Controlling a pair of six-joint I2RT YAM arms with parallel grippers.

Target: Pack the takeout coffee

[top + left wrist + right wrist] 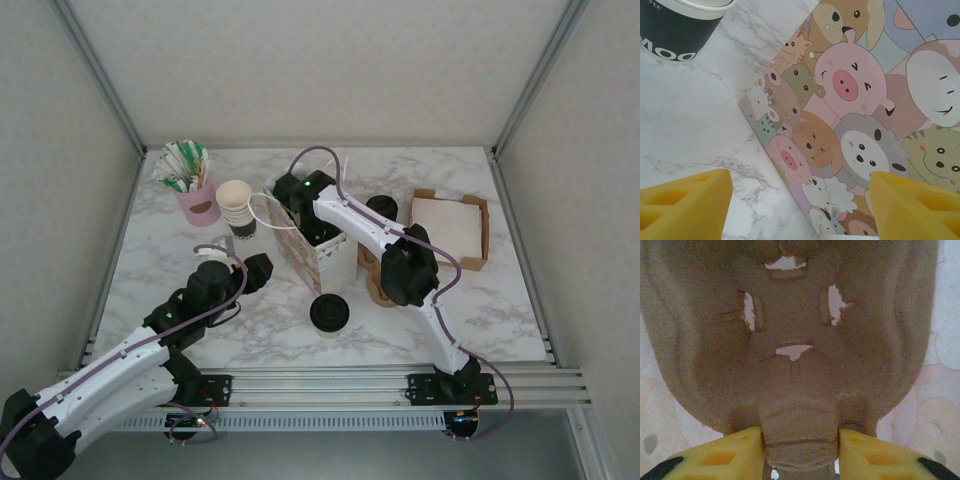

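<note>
The takeout coffee (329, 312) stands just in front of the paper bag (305, 260), the left gripper (800, 200) hangs beside the bag with fingers apart, and inside it the right gripper (801, 442) pinches a pulp carrier (790, 340) that could snag and topple the bag.

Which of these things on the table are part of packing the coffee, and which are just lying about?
Part of the job: takeout coffee with black lid; animal-print bag; pulp cup carrier, held by the right gripper.
Just lying about: stack of paper cups; pink cup of sachets; black cylinder; cardboard tray of napkins.
</note>
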